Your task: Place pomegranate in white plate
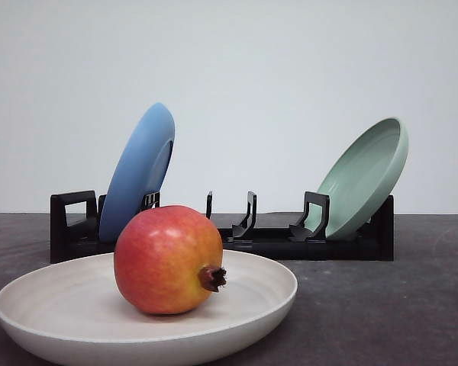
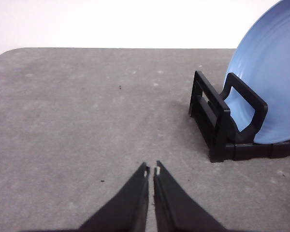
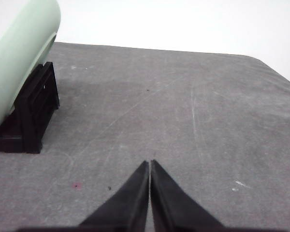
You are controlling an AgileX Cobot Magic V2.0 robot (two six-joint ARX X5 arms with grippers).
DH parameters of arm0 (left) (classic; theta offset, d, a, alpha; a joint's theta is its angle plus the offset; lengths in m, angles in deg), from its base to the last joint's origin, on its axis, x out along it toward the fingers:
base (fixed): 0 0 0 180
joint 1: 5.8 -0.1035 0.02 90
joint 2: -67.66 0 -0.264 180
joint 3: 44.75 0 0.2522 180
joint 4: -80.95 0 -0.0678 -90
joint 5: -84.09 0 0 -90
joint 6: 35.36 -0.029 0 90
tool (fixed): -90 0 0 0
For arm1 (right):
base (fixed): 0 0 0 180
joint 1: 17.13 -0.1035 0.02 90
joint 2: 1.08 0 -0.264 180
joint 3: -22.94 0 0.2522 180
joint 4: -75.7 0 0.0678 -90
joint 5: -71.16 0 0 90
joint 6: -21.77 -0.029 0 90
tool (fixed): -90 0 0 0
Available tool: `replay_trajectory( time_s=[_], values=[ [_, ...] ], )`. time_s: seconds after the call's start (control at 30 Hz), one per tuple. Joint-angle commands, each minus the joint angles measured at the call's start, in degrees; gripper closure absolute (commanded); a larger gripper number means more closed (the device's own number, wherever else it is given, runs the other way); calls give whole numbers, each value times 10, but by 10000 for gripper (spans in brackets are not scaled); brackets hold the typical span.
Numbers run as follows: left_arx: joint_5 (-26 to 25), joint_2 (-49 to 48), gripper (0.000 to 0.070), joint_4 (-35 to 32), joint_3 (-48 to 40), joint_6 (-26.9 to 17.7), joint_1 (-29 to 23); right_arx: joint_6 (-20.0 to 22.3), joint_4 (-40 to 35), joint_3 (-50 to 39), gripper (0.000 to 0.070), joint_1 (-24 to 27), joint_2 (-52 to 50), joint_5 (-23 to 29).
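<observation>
While upright, pomegranate (image 1: 168, 259) inside white plate (image 1: 76, 305)

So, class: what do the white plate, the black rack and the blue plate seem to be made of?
White plate: likely matte ceramic or melamine; dull off-white with faint rings.
Black rack: probably moulded plastic; uniform black bars, slight sheen.
Blue plate: smooth, satin, evenly coloured; plastic or glazed ceramic, can't tell which.

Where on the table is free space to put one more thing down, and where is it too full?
Bare table lies left of the black rack, past its blue plate end, and right of the pale green plate end. It is crowded in front, where the white plate with the pomegranate sits before the rack.
</observation>
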Motion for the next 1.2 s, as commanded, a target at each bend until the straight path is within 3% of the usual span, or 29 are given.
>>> replay_trajectory(
  time_s=[0.0,1.17],
  values=[
    [-4,-1,700,3,-5,2,-1,2,-6,-3,700,1,0,1],
    [-4,-1,700,3,-5,2,-1,2,-6,-3,700,1,0,1]
  ],
)
